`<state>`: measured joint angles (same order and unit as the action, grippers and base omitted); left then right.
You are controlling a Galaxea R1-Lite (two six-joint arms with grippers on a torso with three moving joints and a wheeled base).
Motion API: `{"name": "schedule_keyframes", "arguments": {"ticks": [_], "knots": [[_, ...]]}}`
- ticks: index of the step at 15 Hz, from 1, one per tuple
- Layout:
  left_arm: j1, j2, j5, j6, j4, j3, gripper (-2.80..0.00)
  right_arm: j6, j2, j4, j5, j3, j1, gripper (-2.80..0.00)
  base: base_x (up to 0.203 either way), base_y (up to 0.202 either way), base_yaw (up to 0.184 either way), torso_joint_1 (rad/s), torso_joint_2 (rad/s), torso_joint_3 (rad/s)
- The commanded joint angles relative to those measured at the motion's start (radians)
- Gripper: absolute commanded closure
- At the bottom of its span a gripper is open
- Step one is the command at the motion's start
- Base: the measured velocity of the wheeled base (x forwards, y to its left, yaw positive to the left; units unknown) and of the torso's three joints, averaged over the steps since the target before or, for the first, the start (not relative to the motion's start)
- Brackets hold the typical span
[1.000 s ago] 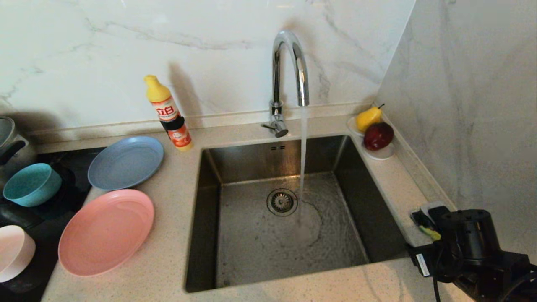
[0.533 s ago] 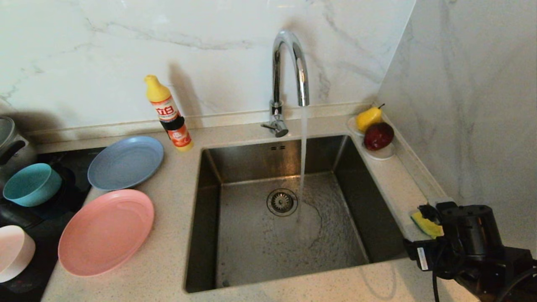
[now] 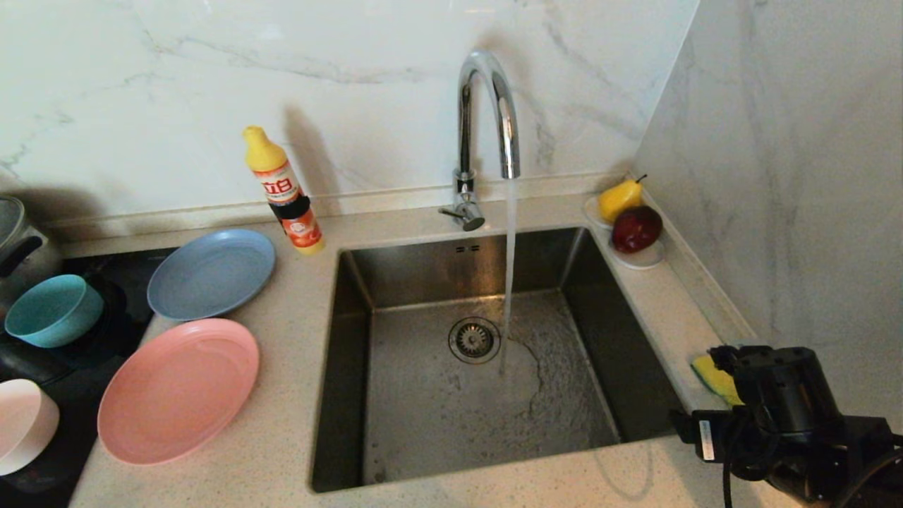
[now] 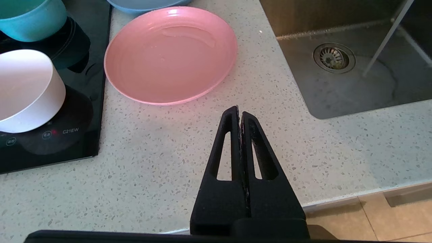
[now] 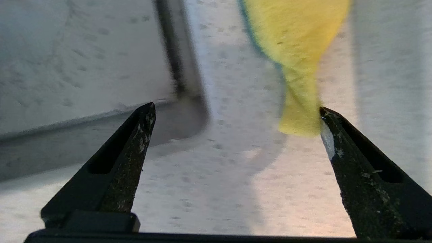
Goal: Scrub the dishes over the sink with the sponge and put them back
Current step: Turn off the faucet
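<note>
Speckled surface (image 3: 282, 451), steel sink (image 3: 353, 367) under running faucet (image 3: 487, 106), cooktop (image 4: 50, 141) marked "C21EW" at left edge, right gripper (image 5: 236, 123) jaws wide apart and empty over yellow sponge (image 5: 297, 40) by the sink's right rim, left gripper (image 4: 240, 113) jaws closed, empty, near front edge, pink plate (image 4: 170, 54) beyond

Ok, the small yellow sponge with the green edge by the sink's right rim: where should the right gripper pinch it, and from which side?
Probably the narrow, pinched end of the yellow sponge with the green edge. It lies flat on the speckled counter right of the steel sink, so come from above. The open right gripper has that tip beside one finger; centre the jaws over it first.
</note>
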<state>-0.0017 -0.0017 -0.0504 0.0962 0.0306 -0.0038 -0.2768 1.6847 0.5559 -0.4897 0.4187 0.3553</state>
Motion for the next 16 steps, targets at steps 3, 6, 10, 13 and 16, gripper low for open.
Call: {"name": "schedule_keyframes", "arguments": {"ticks": [3, 6, 10, 13, 16], "knots": [[0.000, 0.000, 0.000, 0.000, 0.000, 0.001, 0.00, -0.076, 0.010, -0.040, 0.037, 0.034, 0.004, -2.80, 0.000, 0.000, 0.000, 0.000, 0.00, 0.000], [0.000, 0.000, 0.000, 0.000, 0.000, 0.000, 0.00, -0.109, -0.003, -0.059, 0.059, 0.035, 0.004, -2.80, 0.000, 0.000, 0.000, 0.000, 0.00, 0.000], [0.000, 0.000, 0.000, 0.000, 0.000, -0.001, 0.00, -0.114, -0.031, -0.059, 0.056, 0.030, 0.020, -2.80, 0.000, 0.000, 0.000, 0.000, 0.00, 0.000], [0.000, 0.000, 0.000, 0.000, 0.000, 0.001, 0.00, -0.112, -0.089, -0.061, 0.044, 0.013, 0.070, -2.80, 0.000, 0.000, 0.000, 0.000, 0.00, 0.000], [0.000, 0.000, 0.000, 0.000, 0.000, 0.000, 0.00, -0.097, -0.134, -0.067, -0.015, 0.005, 0.074, -2.80, 0.000, 0.000, 0.000, 0.000, 0.00, 0.000]]}}
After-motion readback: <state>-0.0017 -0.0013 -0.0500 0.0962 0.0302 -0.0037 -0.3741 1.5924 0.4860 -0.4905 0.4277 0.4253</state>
